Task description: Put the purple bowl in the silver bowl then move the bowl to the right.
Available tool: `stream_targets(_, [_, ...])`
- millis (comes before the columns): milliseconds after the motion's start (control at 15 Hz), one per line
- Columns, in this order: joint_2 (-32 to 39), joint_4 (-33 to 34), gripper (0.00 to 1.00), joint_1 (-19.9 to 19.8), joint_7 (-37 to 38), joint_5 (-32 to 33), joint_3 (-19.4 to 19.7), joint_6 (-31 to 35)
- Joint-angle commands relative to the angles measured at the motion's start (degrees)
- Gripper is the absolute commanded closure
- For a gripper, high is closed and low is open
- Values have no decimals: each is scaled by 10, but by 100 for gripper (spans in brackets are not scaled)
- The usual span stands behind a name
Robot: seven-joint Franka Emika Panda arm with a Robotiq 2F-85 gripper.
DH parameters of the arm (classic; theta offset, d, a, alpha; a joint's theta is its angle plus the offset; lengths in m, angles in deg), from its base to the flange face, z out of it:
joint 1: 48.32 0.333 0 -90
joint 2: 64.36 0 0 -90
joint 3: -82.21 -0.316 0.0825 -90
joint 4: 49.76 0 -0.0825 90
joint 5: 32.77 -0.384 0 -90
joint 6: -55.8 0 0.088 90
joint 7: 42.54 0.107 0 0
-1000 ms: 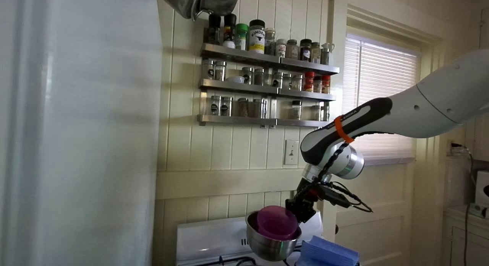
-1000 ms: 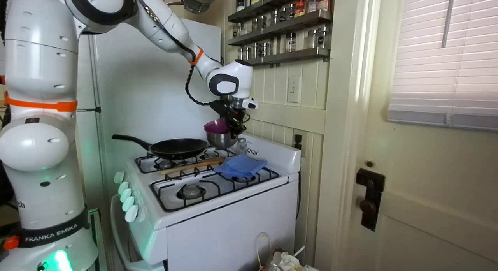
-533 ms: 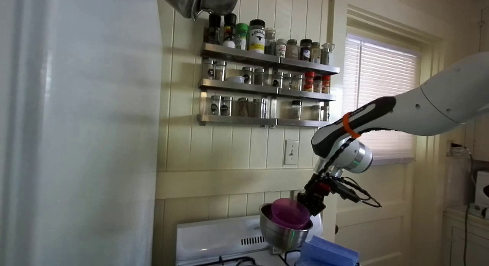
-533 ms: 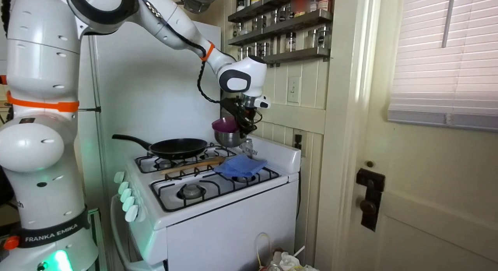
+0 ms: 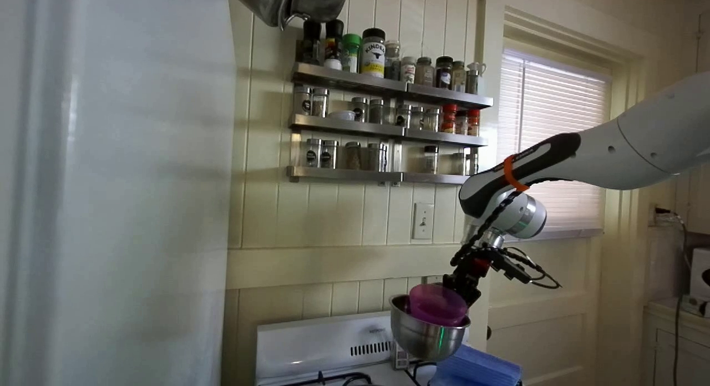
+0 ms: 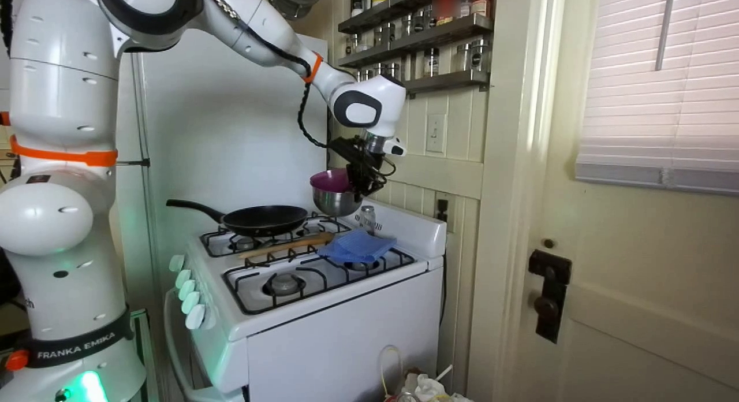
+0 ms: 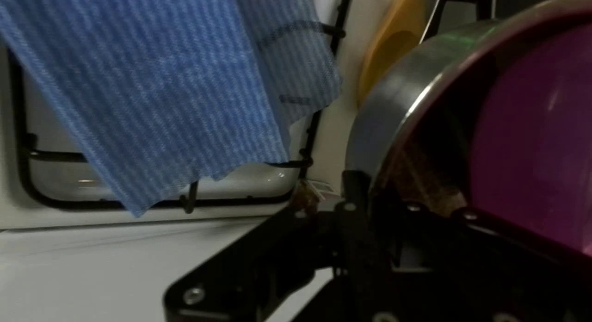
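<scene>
- Pan (image 6: 265,219) rests on the left part of the stove (image 6: 346,327), unchanged and apart from the carry.
- Next, the silver bowl (image 5: 426,339) is held up over the far part of the stove; it stands farther right than a second ago in both exterior views, so the final move seems under way.
- Inside it, the purple bowl (image 5: 438,304) leans, its rim poking above, and rides along; the nesting step looks done.
- Right of both, the gripper (image 7: 371,192) has its jaws astride the silver bowl's rim, pinching it; with a one-sided hold, the pair could tip.
- Farthest right, the blue cloth (image 5: 477,369) lies unmoved on the stove; setting down on it may leave the bowls uneven.
</scene>
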Motion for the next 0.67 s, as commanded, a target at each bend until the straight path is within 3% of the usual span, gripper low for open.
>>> stream_targets(0, [-7,22,98,-16,-3,34,18,-36])
stream_targets(267, [1,27,98,-28,-8,52,33,-26])
stream_targets(600, [32,27,98,-41,-8,22,37,7])
